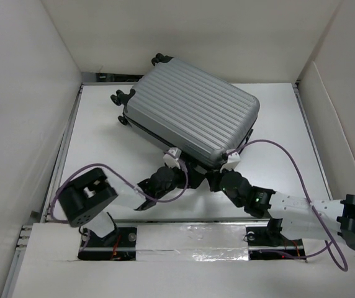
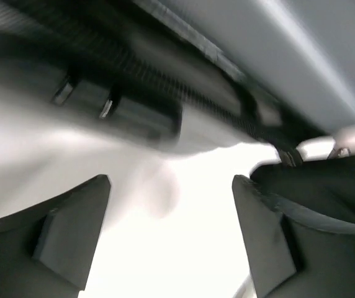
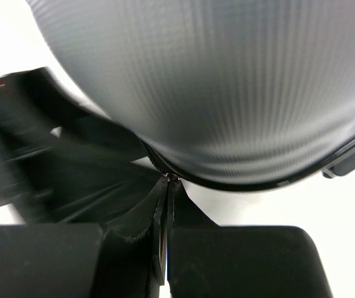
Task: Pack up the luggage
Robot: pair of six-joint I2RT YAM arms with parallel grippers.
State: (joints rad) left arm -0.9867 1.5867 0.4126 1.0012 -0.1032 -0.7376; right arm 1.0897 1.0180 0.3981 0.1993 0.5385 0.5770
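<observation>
1. The left arm [image 1: 97, 198] reaches from the near left corner of the bench toward the middle, with a purple cable [image 1: 72, 177] looping over it.
2. The left gripper [image 1: 175, 160] is at the near long side of the suitcase. In the left wrist view its two dark fingers [image 2: 66, 242] stand wide apart with only the white bench between them. They hold nothing. The black zipper band [image 2: 184, 93] of the suitcase is just above them and is blurred.
3. The suitcase [image 1: 190, 108] lies flat and closed in the middle of the bench, toward the far edge. It is turned so that its end with the black wheels [image 1: 123, 97] points to the far left corner. Its shell is silver-grey with long ribs on the top face.
4. The right gripper [image 1: 227, 166] is at the near right corner of the suitcase. In the right wrist view its fingers [image 3: 134, 248] are pressed together with no gap. Their tips meet the dark zipper line [image 3: 239, 182] under the grey shell. Whether they pinch a zipper tab there is too small to tell.
5. The right arm [image 1: 301, 214] comes from the near right corner of the bench, and a second purple cable [image 1: 289, 155] arches over it.
</observation>
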